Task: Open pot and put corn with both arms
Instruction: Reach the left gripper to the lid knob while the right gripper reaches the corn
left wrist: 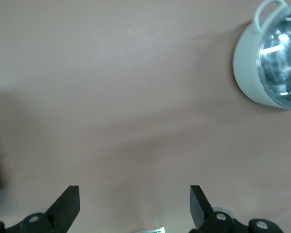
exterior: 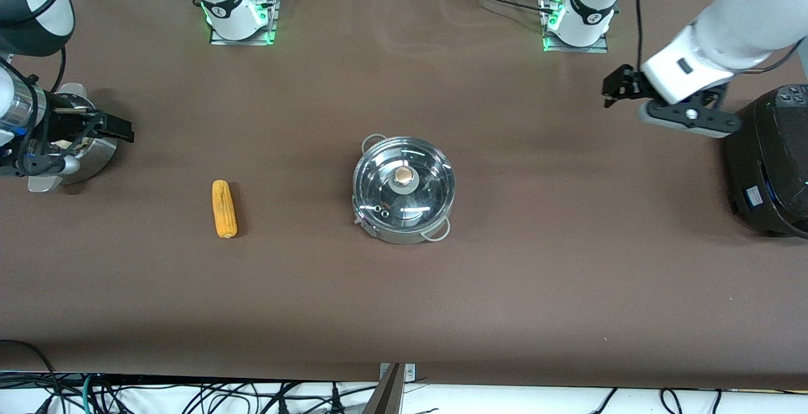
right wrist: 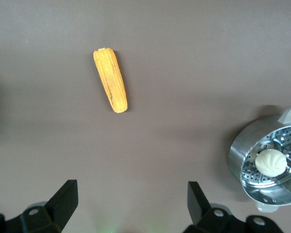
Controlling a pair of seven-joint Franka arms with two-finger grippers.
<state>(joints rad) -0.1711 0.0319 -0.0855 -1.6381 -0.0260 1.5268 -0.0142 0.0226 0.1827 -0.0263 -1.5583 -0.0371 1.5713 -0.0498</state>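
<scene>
One pot [exterior: 404, 190], lid [exterior: 404, 180] on, sits mid-table. One corn [exterior: 224, 208] lies toward the right arm's end. Left gripper [left wrist: 134, 206] and right gripper [right wrist: 131, 204] both spread wide, empty. The steamer pot [right wrist: 262, 167], apparently holding one bun [right wrist: 269, 161], is partly cut off.

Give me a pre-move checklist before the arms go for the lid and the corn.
1. Glass lid seated on the pot: ok, still closed, knob unobstructed.
2. Corn free on the table, apart from the pot, toward the right arm's end: ok.
3. Left gripper open, empty, over bare table near the black cooker: ok.
4. Right gripper open, empty, over bare table beside the steamer pot with the bun: ok.
5. Table between pot and corn bare: ok.
</scene>
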